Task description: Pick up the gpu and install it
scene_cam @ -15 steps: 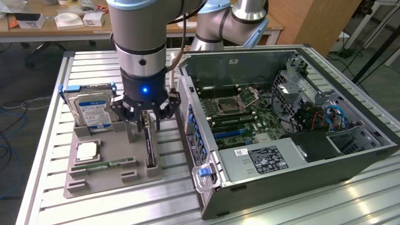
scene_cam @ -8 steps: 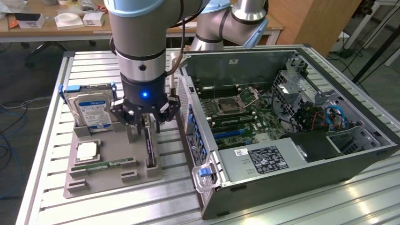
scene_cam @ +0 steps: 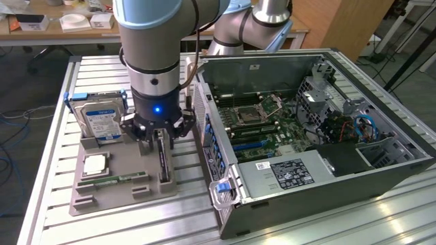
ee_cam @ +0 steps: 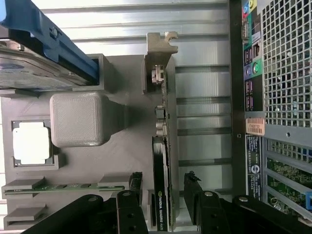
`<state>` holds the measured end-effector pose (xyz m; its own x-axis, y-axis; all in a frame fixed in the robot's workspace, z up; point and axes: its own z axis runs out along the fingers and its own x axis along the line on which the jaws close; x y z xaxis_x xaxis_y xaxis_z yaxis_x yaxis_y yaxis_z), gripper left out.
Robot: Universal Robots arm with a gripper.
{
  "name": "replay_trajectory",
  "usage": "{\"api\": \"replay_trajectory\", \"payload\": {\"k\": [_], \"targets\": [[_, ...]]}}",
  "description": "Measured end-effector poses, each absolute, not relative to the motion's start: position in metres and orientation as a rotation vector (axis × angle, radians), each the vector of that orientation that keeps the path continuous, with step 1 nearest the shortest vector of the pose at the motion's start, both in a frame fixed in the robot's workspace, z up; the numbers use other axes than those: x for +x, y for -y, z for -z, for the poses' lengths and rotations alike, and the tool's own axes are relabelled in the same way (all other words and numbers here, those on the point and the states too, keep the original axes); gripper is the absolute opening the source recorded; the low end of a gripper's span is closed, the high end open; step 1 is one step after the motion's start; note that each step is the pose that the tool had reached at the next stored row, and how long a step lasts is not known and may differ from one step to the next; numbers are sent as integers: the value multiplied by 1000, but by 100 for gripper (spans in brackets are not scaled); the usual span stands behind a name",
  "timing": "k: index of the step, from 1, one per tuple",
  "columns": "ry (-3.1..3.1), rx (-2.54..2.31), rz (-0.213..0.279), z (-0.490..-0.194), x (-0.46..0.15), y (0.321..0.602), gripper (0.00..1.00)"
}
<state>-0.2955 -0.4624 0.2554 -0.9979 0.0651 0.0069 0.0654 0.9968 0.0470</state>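
Two parted fingers [ee_cam: 135, 184] of the gripper [ee_cam: 163, 178] flank the upright gpu [ee_cam: 160, 156] without touching, one end cut off.

Grey arm [scene_cam: 150, 35], pale blue joint caps [scene_cam: 146, 13], silver wrist band [scene_cam: 153, 79], blue light [scene_cam: 157, 108], black cable [scene_cam: 196, 46], black gripper [scene_cam: 161, 143], bolted fingers [ee_cam: 130, 204]

Bright even light, with glare on the slatted table [scene_cam: 398, 212] and soft shadows.

My gripper [ee_cam: 164, 187] straddles the gpu [ee_cam: 160, 156], which stands on edge in the gray holder [ee_cam: 122, 161]; my fingers are spread, with a gap on either side.
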Motion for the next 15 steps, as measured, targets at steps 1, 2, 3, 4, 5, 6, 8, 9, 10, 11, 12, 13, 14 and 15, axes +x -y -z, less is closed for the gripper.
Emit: {"api": "replay_trajectory", "payload": {"k": [1, 2, 3, 4, 5, 6, 8, 9, 10, 11, 12, 13, 14, 15], "targets": [[3134, -103, 74, -254, -296, 462, 47], [3134, -103, 74, -252, -297, 462, 47], [3134, -103, 74, -251, -297, 462, 47], [3134, -103, 74, -249, -298, 462, 47], [3134, -103, 74, -248, -298, 462, 47], [3134, -103, 74, -246, -298, 462, 47], [3134, -103, 74, -243, -298, 462, 47], [3134, -103, 74, -242, -298, 462, 47], [3134, -103, 74, -240, -298, 462, 47], [3134, -103, 74, -238, -298, 462, 47], [3134, -103, 74, -237, -298, 462, 47], [3134, -103, 74, -235, -298, 462, 47], [3134, -103, 74, -235, -298, 462, 47], [3134, -103, 74, -234, -298, 462, 47]]}}
